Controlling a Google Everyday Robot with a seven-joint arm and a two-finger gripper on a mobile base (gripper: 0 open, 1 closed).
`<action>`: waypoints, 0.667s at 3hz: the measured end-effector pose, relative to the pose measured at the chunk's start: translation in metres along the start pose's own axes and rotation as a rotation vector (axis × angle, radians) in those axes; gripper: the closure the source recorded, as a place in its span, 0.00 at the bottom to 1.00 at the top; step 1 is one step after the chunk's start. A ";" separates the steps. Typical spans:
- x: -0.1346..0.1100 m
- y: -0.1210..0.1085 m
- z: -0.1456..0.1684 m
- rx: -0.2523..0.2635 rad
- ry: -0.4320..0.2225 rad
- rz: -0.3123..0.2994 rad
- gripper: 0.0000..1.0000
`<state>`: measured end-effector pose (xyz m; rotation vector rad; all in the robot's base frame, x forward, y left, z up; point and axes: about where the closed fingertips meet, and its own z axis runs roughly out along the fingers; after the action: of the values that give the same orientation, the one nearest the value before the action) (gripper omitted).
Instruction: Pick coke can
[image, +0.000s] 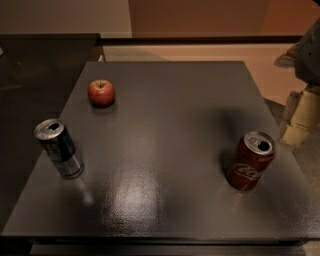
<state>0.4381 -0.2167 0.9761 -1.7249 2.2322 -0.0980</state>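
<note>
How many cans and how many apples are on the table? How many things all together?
Cans: 2, the coke can and the silver-and-blue can
Apples: 1, the red apple
Total: 3 things on the table
The claw is the beige shape at the right edge, off the table.

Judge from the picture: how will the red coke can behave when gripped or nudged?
The coke can stands upright with its tab hole open, so it may be light and tip if nudged high. Its glossy round wall may slip, or dent under a hard squeeze. The gripper is at the right edge, apart from it.
</note>
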 end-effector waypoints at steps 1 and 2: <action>0.000 0.000 0.000 0.000 0.000 0.000 0.00; 0.000 0.000 0.000 0.000 -0.001 0.000 0.00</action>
<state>0.4380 -0.2167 0.9759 -1.7248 2.2317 -0.0967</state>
